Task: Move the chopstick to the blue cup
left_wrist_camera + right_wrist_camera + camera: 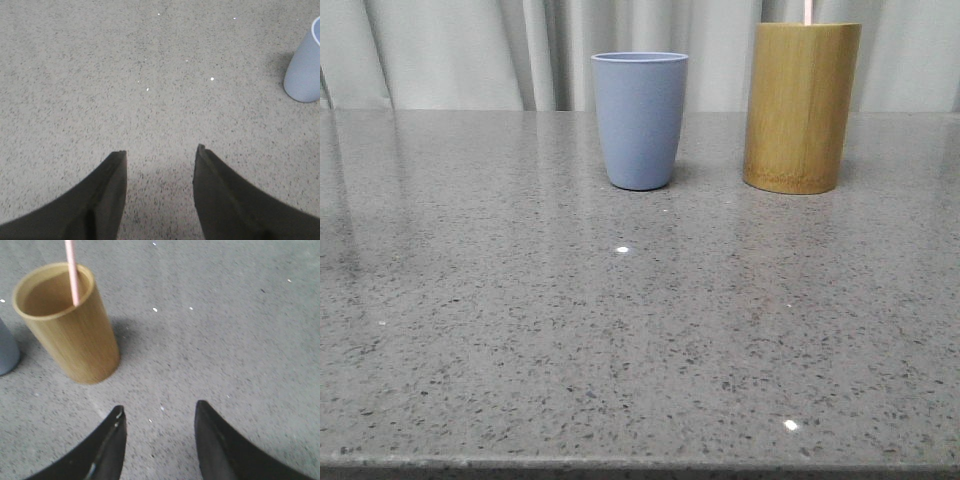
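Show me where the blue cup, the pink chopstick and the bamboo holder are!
blue cup (pixel 640 125): front view, middle of its side wall.
chopstick (pixel 73 275): right wrist view, shaft just above the holder's rim.
bamboo holder (pixel 800 110): front view, middle of its outer wall.

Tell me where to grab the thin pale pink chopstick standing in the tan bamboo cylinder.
Probably grip the thin pale pink chopstick on the slim length showing above the tan bamboo cylinder rim, coming from above with the open right gripper. The rest sits inside the holder, so only that upper part is reachable.
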Robot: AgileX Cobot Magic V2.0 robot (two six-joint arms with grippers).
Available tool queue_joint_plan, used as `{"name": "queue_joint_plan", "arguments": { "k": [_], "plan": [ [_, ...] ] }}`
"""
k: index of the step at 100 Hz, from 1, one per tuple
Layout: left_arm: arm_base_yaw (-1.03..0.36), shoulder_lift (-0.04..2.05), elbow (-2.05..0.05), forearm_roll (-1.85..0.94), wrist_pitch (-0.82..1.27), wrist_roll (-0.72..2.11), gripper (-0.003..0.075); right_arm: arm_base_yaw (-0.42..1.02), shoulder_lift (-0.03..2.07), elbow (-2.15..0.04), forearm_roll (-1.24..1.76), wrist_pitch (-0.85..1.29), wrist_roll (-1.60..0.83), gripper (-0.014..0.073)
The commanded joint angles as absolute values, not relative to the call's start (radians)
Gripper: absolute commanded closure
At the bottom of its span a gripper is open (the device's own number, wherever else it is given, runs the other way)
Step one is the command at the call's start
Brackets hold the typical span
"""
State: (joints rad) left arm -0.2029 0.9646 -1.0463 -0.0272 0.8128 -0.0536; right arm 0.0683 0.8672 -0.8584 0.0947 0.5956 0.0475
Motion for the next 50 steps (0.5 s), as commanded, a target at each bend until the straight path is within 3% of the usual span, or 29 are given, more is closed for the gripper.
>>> {"name": "queue_joint_plan", "arguments": {
  "k": [1,50],
  "plan": [
    [-0.198,0.886,-1.014,-0.032,0.722,-0.068,0.0405,0.088,0.890,-0.928,0.105,0.528,0.041,0.0249],
    [-0.198,0.750,-0.909,-0.032,0.706,-0.068,0.0405,0.205,1.236,-1.305,0.106,0.525,0.041,0.0246]
  ]
}}
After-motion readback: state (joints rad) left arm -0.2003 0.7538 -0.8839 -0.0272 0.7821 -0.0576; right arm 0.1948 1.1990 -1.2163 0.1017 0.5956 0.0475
